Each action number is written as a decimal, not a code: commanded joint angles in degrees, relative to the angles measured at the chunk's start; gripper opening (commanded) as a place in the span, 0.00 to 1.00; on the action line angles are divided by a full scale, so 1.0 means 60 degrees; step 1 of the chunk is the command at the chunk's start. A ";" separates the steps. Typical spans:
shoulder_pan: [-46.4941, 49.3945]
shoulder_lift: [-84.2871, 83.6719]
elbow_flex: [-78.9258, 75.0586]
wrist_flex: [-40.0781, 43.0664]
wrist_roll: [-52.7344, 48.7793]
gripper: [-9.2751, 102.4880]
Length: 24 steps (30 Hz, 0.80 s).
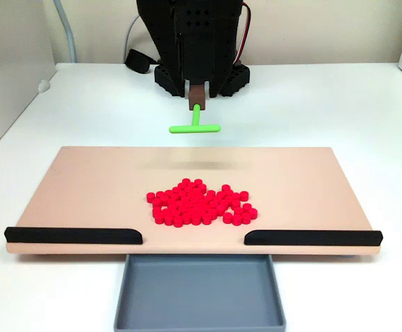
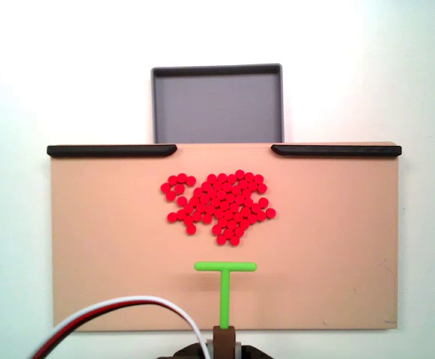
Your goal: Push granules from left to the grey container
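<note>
Gripper (image 2: 223,334) clenched on the stem of my green T-shaped pusher (image 2: 224,268), its bar raised behind the pile.

Red granules (image 2: 218,206) lie clustered on the pinkish board (image 2: 97,254), just short of the gap between the two black edge strips (image 2: 112,150). That gap opens straight onto the grey container (image 2: 217,105), so I hold the bar square to it; judging by the bar's shadow on the board, a lowered forward sweep should funnel pellets through.

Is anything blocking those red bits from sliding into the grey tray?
Nothing visible does. The granules sit opposite the gap between the two black edge strips, and the grey container lies just past that gap.
</note>
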 commanded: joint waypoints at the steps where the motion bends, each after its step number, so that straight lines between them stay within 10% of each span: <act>1: -0.0103 0.0132 -0.0146 0.0103 0.0088 0.08; 10: 0.0264 0.0308 -0.0234 0.0117 0.1143 0.08; 24: -0.2109 0.0220 -0.0234 0.0015 0.8525 0.08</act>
